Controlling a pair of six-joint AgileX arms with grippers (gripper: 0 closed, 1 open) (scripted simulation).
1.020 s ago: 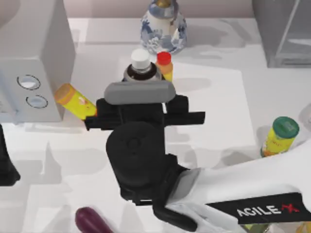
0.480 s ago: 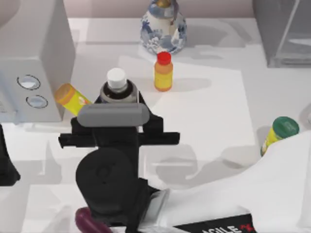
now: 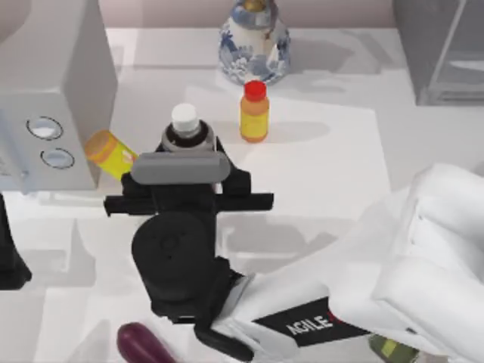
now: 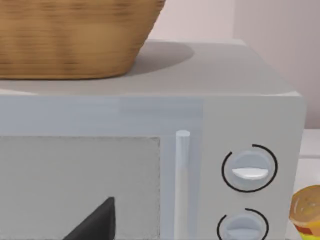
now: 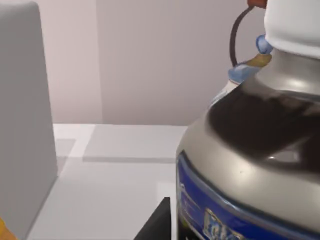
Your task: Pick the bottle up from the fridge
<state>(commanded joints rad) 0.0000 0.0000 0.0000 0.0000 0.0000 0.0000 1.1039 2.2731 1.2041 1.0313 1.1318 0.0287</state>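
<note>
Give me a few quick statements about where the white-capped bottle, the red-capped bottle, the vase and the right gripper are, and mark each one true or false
1. The bottle stands inside the fridge. False: it is out over the table, at the right gripper.
2. The orange-yellow bottle has a red cap. True.
3. The blue-and-white vase lies on its side. False: it stands upright.
4. The pale grey box has two round dials. True.
5. A basket sits on that box. True.

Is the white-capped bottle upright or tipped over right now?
Upright: the top view looks down on the bottle at a slant, round cap centred over its shoulders, at the right end effector.
</note>
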